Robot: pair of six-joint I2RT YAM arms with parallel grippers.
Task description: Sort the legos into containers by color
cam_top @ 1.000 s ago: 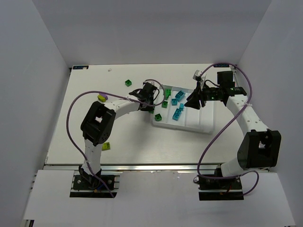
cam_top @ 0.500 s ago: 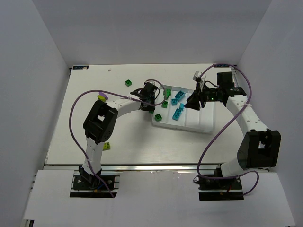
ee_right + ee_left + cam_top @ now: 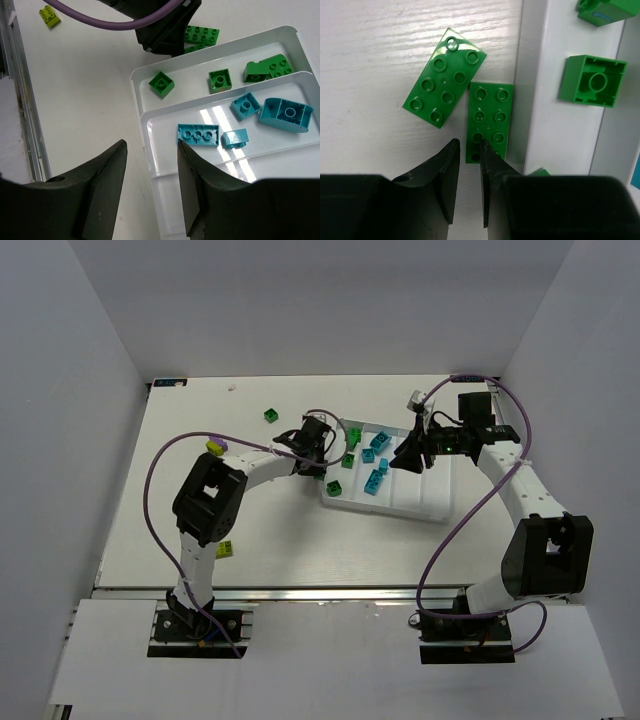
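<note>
My left claw is low over the bench, jaws only a slit apart and gripping nothing. Just ahead of its tips lie 2 green legos. 1 lies straight, just beside the tray, and 1 lies tilted to its left. My right claw hangs spread and empty over the tray. Ahead of it, 1 compartment holds 3 greens and the next holds 4 cyans.

I judge the sort about half done. Cyan looks finished. Green lacks these 2 and 1 more farther out from my left claw. The limes, well behind that claw, are not yet started, and no lime or purple shows in the tray.
</note>
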